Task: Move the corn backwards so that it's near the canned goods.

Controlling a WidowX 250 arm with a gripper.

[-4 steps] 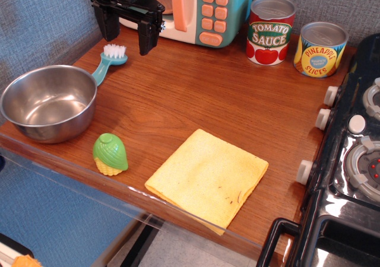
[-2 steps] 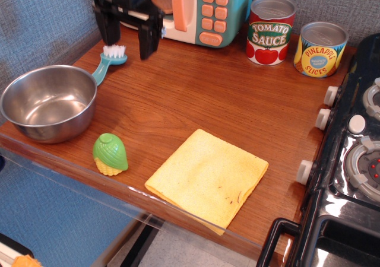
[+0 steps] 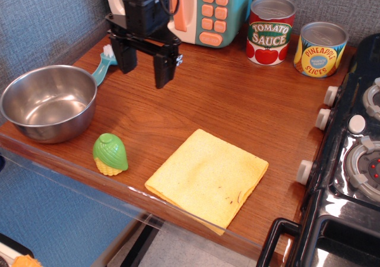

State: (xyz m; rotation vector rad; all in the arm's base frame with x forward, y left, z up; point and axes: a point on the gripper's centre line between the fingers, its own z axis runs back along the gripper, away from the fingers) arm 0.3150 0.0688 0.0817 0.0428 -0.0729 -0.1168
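Corn [image 3: 110,153] sits at roughly 7 o'clock on the wooden surface [image 3: 225,101], close to the front edge, green husk dome up and tilted, yellow kernelled end toward the near lip. Single view, looking down from the front. Canned goods stand at 1 o'clock against the back wall: red tomato sauce can [image 3: 270,29] and, just beside it to the right, shorter pineapple slices can [image 3: 320,48], both upright, well apart from the corn. Gripper [image 3: 144,68] hangs above the surface at about 11 o'clock, in front of the toy microwave [image 3: 205,9]; its two black fingers point down with a clear gap between them and nothing held. Judged: jaws spread like this suit a top-down approach on the husk dome, and the pick is not yet begun. Steel bowl [image 3: 47,101] occupies 9 o'clock, near the corn's upper left; a descent there needs to clear its rim. Blue brush [image 3: 105,62] lies behind the bowl, partly hidden by the gripper. Yellow cloth [image 3: 208,178] lies flat at 6 o'clock, right of the corn, not touching it. Toy stove [image 3: 356,148] borders 3 o'clock. Bare wood in front of the cans looks like the natural drop spot.
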